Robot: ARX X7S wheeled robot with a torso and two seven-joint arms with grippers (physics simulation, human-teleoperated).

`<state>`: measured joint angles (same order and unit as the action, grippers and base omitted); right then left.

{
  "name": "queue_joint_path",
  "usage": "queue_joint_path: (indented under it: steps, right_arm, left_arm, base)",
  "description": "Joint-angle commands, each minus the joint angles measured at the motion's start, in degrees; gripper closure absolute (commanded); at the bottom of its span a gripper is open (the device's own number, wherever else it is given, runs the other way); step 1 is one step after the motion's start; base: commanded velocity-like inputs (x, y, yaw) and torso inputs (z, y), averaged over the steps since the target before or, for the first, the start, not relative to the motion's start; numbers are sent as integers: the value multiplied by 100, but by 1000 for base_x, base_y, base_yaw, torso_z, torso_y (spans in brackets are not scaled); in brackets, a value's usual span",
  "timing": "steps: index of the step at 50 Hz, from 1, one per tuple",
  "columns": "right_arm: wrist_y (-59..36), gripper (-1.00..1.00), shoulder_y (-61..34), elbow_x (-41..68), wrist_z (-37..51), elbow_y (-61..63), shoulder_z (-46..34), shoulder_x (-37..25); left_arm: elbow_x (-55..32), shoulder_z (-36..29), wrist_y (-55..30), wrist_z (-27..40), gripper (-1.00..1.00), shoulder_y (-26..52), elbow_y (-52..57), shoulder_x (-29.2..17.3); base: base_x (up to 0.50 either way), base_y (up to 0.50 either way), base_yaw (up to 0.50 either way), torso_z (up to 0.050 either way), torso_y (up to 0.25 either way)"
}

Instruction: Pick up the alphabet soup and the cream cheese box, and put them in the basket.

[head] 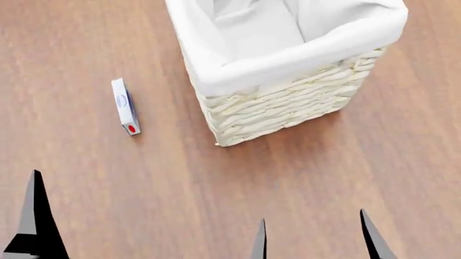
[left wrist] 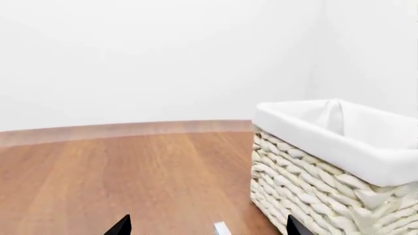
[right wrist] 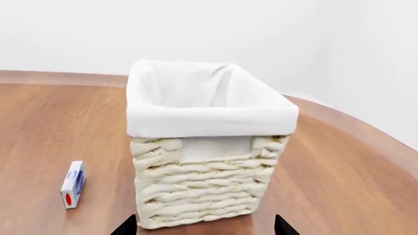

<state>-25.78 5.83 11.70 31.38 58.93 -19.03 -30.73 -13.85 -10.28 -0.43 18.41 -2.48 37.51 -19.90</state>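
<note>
The basket (head: 288,102) fills the upper centre and upper right of the head view, standing upright on the wooden table (head: 144,189), its white cloth lining folded over the rim. The inside that shows holds only the lining. The cream cheese box (head: 125,107) lies on the table in the left part of that frame, near the basket's left side but apart from it, its red mark at the end nearer the bottom of the frame. The soup can does not show in any view.

At the bottom edge of the head view, the right gripper (head: 316,240) shows two dark finger tips set apart with bare wood between them, holding nothing. The left gripper (left wrist: 205,226) also stands spread and empty: in the left wrist view its two dark tips rise at the bottom edge, well apart, with the basket just beside one of them.
</note>
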Motion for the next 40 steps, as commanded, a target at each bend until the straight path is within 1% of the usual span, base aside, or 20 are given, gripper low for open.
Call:
queue_joint_path:
  steps: [1,5,9,13,19,20,24,27,28,29,30,35,36,37,40]
  right_arm:
    - [465,-100,-743,1434,2513,104,-1557,-2045]
    - [729,-100,-1162,1757,3095,102,-2270,-2519]
    - [799,-100,-1542,2162,3381,99,-2632,-2681]
    - [894,-100,-1798,2310,3533,91,-2955,-2792]
    - [1097,-100,-1715,2498,3588,39,-3094,-2984]
    - [1009,-100,-1713,2562,3644,20,-3114,-3011]
    - [1289,-100,-1519,2559,3686,-29,-3123,-3187]
    - [1326,-100,-1507,2650,3666,-18,-3160,-3179]
    - [1445,-100,-1501,2765,3621,1,-3148,-3180]
    - [1307,-100,-1556,2829,3716,33,-3151,-3184]
    - [1385,-100,-1538,2966,3683,0,-3155,-3182]
    - [1450,-100,-1483,3012,3645,-61,-3214,-3186]
    - [1596,-100,-1432,3036,3568,-91,-3217,-3191]
    - [1460,-100,-1468,3057,3639,-89,-3232,-3183]
    - [1481,-100,-1480,3159,3634,-73,-3240,-3182]
  left_arm:
    - [47,-78,10,-12,-100,44,-109,-6]
    - [47,-77,11,-6,-100,46,-113,-19]
    - [42,-102,-9,-28,-100,73,-97,-47]
    - [4,-97,-18,-38,-100,104,-106,-62]
    - [-9,-103,4,-40,-100,111,-150,-69]
    - [-14,-100,3,-39,-100,116,-148,-72]
    - [-18,-118,30,-44,-100,138,-211,-58]
    - [-27,-139,19,-47,-100,150,-206,-58]
    - [-30,-134,23,-45,-100,152,-207,-62]
    - [-31,-132,27,-42,-100,142,-207,-66]
    - [-24,-137,31,-42,-100,131,-207,-70]
    - [-26,-135,52,-27,-100,115,-222,-73]
    - [-26,-135,52,-27,-100,115,-222,-73]
    - [-17,-151,33,-26,-100,120,-204,-77]
    - [-47,-152,20,-19,-100,121,-193,-77]
  base:
    - [0,0,0,0,0]
    - [0,0,0,0,0]
    - [0,0,0,0,0]
    - [0,0,0,0,0]
    - [0,0,0,0,0]
    - [0,0,0,0,0]
    - [0,0,0,0,0]
    - [0,0,0,0,0]
    - [0,0,0,0,0]
    - [0,0,0,0,0]
    - [0,0,0,0,0]
    - [0,0,0,0,0]
    - [0,0,0,0,0]
    - [0,0,0,0,0]
    - [0,0,0,0,0]
